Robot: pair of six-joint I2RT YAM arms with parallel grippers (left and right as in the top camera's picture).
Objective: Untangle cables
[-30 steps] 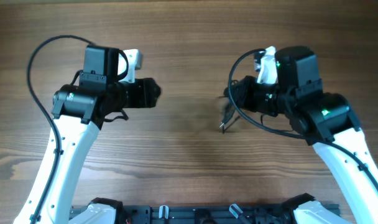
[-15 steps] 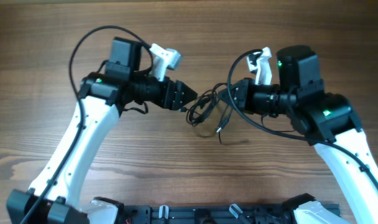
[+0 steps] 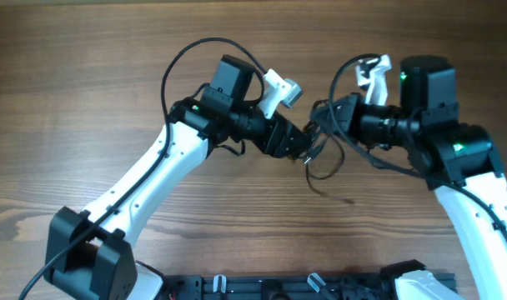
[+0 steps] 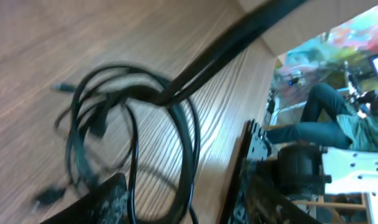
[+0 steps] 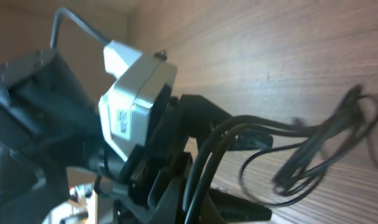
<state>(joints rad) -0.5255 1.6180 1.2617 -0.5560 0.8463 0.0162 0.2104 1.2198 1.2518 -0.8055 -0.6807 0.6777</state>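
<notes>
The cables (image 3: 323,163) are a tangle of thin black cords hanging in loops between both grippers, above the wooden table (image 3: 87,50). My right gripper (image 3: 332,122) is shut on a few strands, which run up between its jaws (image 5: 198,186). My left gripper (image 3: 303,143) has reached across to the bundle and meets it from the left. In the left wrist view its fingers (image 4: 99,200) stand apart, and two looped strands (image 4: 189,143) pass between them. A small plug end (image 4: 47,196) dangles low on the left. The picture is blurred.
The left arm's thick black cable (image 3: 195,58) arcs over its wrist, and the right arm's own cable (image 3: 378,162) loops over its gripper. The left gripper's white camera housing (image 5: 139,87) fills the right wrist view close by. A black rail (image 3: 278,287) runs along the table's near edge.
The left arm has swung far to the right, from the table's left side to the bundle. The right gripper has shifted slightly right and up with the cables.
</notes>
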